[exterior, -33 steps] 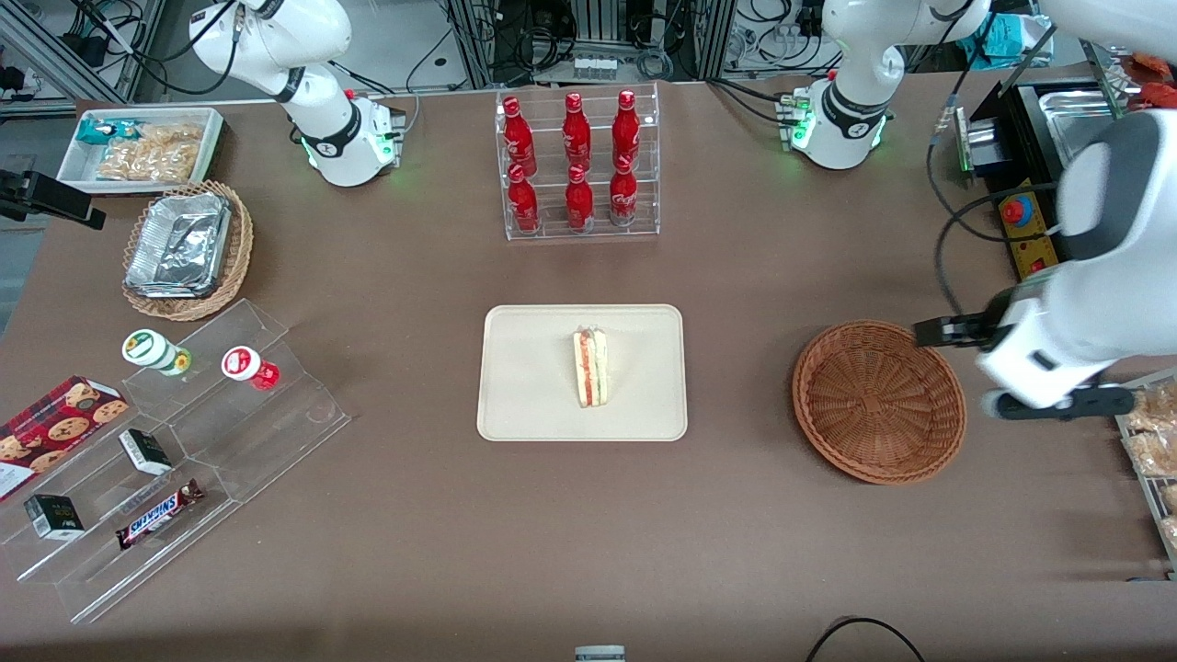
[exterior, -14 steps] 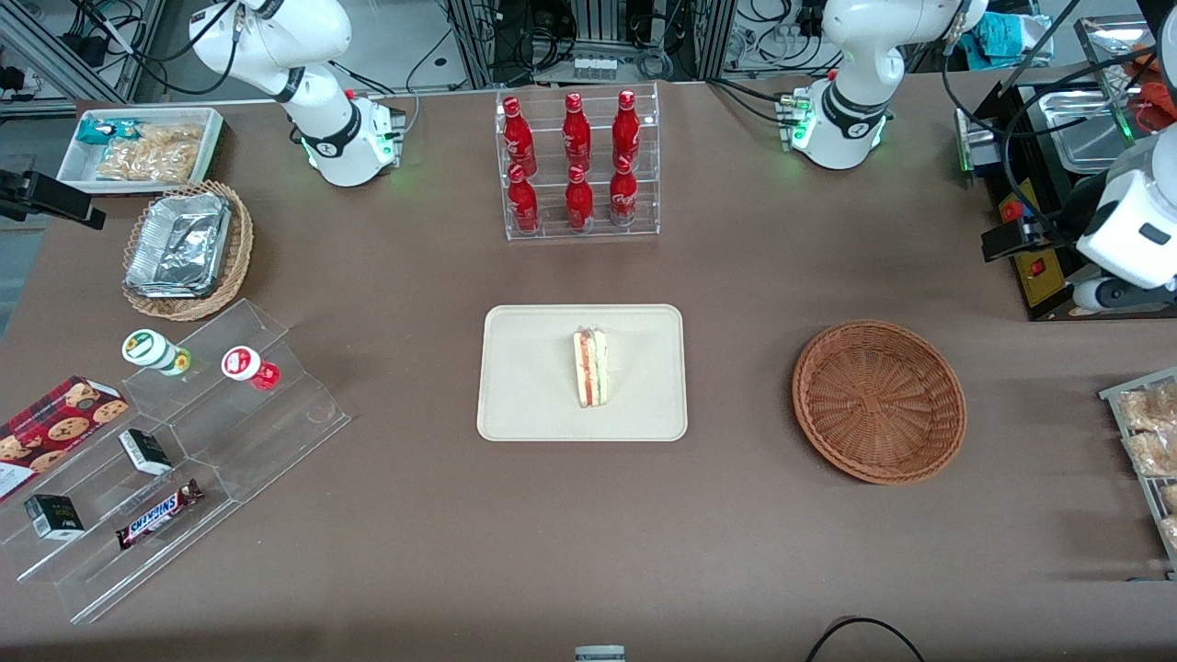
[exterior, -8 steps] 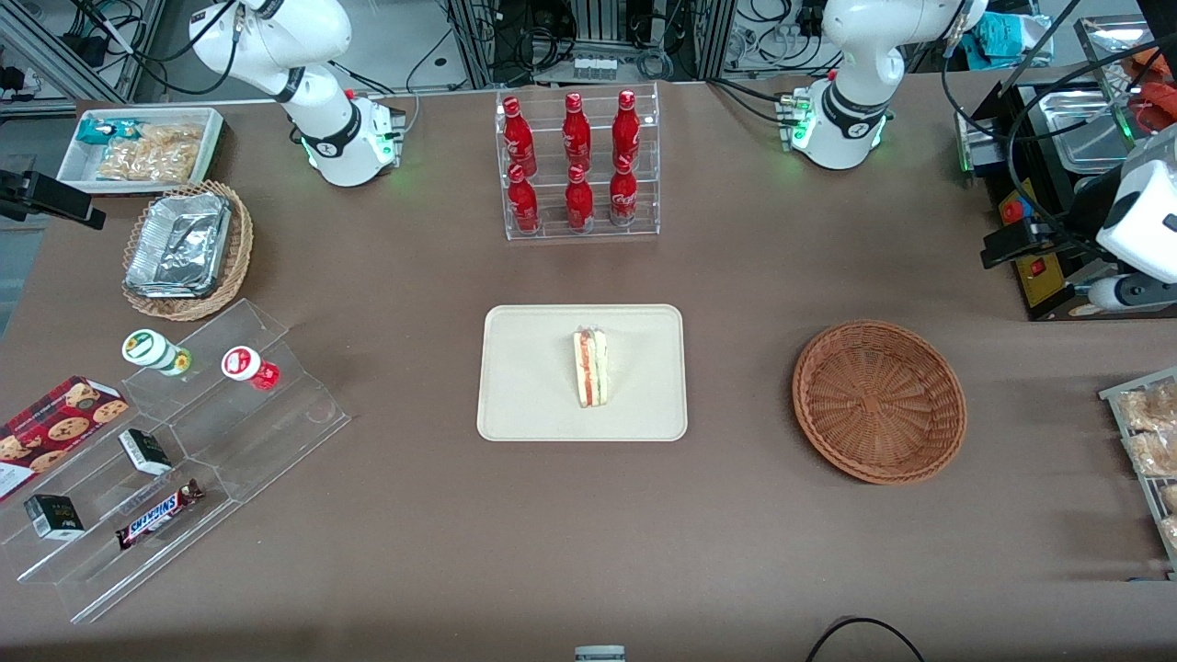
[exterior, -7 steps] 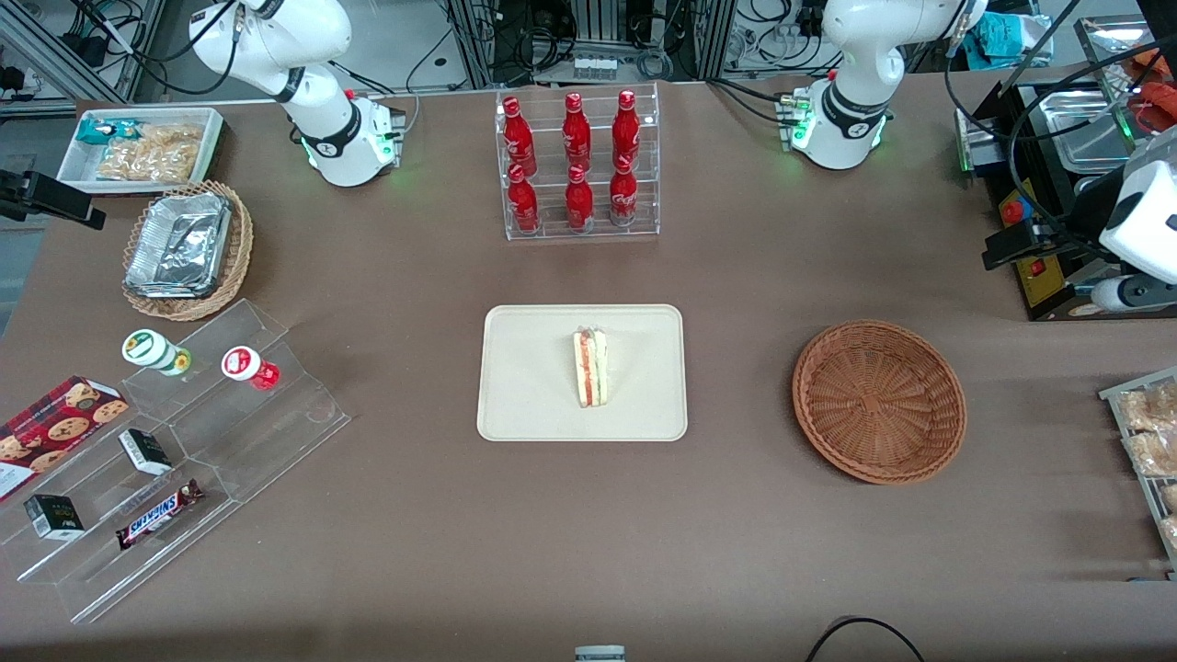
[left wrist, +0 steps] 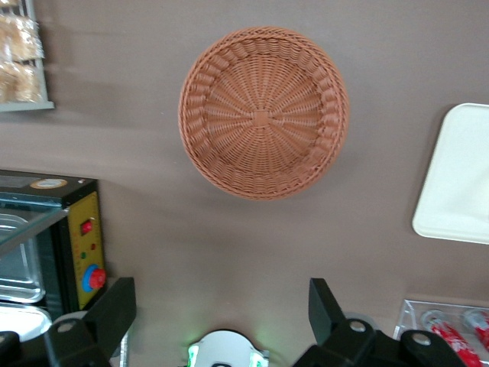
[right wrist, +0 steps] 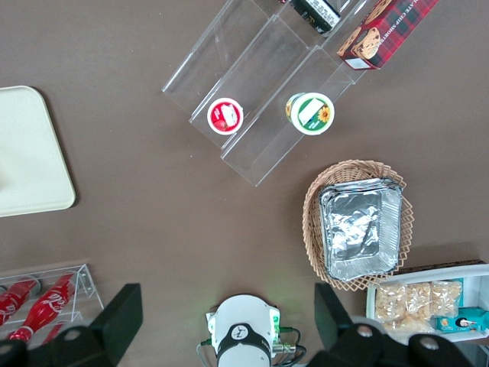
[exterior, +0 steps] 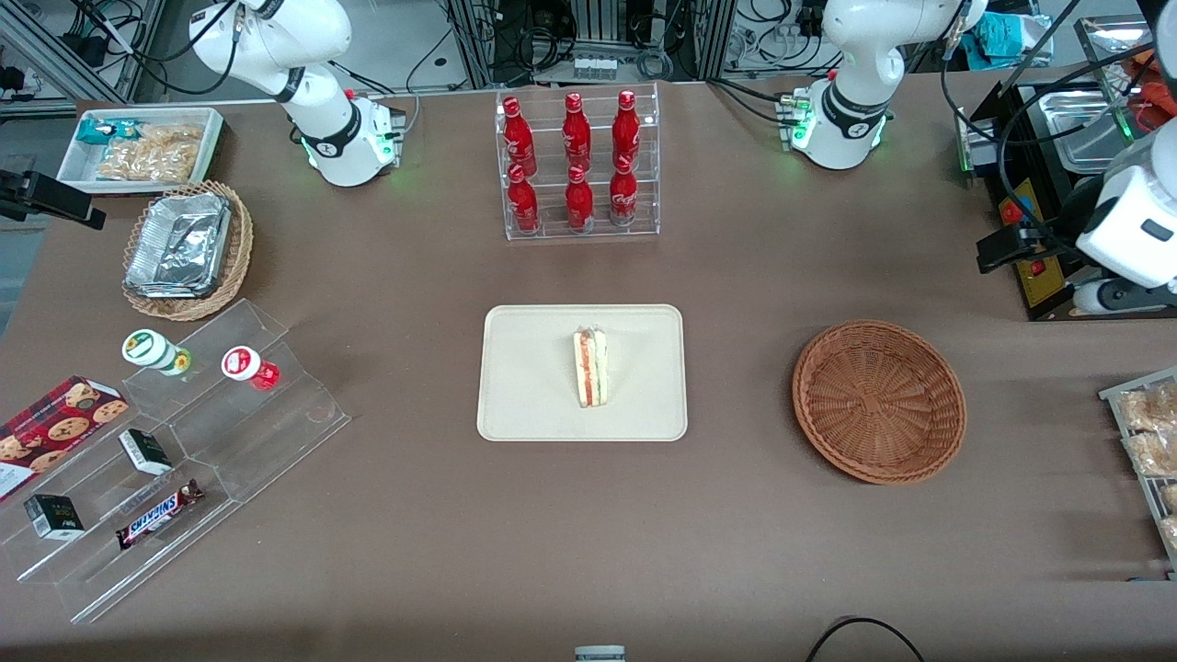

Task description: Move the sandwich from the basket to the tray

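My arm has pulled away from the basket [exterior: 879,401] over the last couple of seconds: where my wrist hung right at the basket's rim on the working arm's side, it now sits raised off the desk's edge at my end, above the black control box [exterior: 1034,241] with its red button. In the last half second it has barely drifted. The sandwich [exterior: 590,368] has not moved through all of this; it lies on the tray [exterior: 524,405] near the tray's middle, standing on its side with the red and green filling edge facing up. The basket is empty, its woven bottom bare in my wrist view too [left wrist: 263,111]. I judge the task to be done, and this retreat is me clearing out, not setting up another reach.

As for pose, my pincer [left wrist: 221,321] points straight down at the desk from well above it, looking over the basket with a corner of the tray [left wrist: 458,176] showing beside it. Its two dark fingers [left wrist: 114,313] stand wide apart with nothing between them. The pincer is well apart from both the basket and the sandwich, near the desk's corner farther from the front camera at my end
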Motion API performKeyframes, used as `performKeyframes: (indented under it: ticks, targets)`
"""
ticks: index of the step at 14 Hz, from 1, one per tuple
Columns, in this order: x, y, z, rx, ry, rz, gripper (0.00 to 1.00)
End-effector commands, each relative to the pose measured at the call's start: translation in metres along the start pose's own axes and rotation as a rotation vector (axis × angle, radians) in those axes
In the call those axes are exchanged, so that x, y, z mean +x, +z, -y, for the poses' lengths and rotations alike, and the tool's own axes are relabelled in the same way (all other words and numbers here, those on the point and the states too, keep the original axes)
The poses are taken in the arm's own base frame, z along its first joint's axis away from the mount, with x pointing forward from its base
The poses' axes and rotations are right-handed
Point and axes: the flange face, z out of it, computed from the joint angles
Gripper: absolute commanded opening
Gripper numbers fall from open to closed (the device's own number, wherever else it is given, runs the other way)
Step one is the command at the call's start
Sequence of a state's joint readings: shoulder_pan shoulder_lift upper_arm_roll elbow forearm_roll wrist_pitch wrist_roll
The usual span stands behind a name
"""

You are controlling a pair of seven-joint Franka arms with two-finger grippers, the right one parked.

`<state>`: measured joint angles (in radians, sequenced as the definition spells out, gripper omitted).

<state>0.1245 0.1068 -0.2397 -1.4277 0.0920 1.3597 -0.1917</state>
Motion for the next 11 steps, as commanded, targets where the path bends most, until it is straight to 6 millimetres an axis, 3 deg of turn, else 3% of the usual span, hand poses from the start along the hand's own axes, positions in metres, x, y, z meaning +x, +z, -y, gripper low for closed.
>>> performKeyframes:
  ticks: [1,11]
  targets:
    - [0.0039,0.0016,-0.0095,0.042,-0.021,-0.015,1.0]
    - [0.0031,0.002,-0.0172,-0.006,-0.019,-0.002,1.0]
